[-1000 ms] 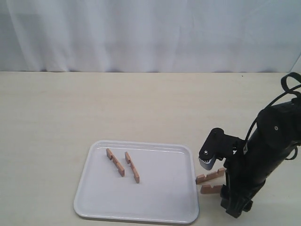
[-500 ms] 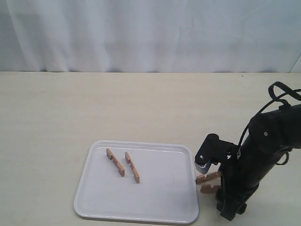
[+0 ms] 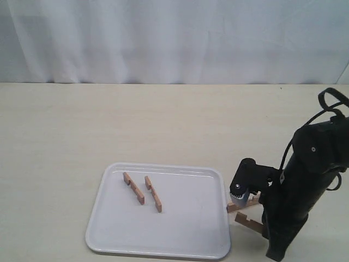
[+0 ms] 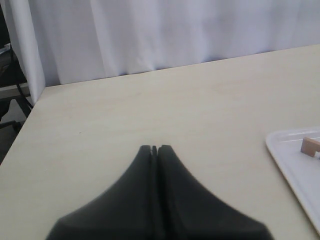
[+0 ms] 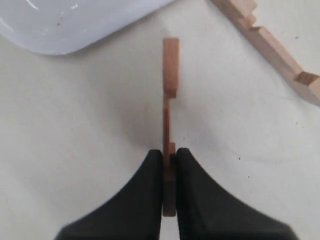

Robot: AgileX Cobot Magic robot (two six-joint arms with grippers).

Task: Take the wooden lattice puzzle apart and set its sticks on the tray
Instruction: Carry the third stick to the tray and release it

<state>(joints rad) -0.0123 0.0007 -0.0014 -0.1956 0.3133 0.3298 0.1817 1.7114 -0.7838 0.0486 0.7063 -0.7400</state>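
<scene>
The lattice puzzle is apart into separate notched sticks. Two sticks (image 3: 133,188) (image 3: 153,193) lie side by side on the white tray (image 3: 180,240). Just off the tray's right edge, a third stick (image 3: 240,205) rests on the table, partly behind the right arm. My right gripper (image 5: 170,155) is shut on the end of the fourth stick (image 5: 170,85), which shows in the exterior view as the lower stick (image 3: 245,220). The loose third stick (image 5: 270,50) lies beside it. My left gripper (image 4: 155,148) is shut and empty, over bare table left of the tray (image 4: 295,160).
The tray's rounded corner (image 5: 75,20) sits close ahead of the held stick. The black right arm (image 3: 300,202) with its cable loop (image 3: 332,101) fills the near right. A white curtain (image 3: 174,38) backs the table. One stick end (image 4: 311,146) shows on the tray in the left wrist view.
The right arm has shifted down and right. The nearer stick, earlier level in the exterior view, is now gripped and turned at an angle. Tray sticks unchanged.
</scene>
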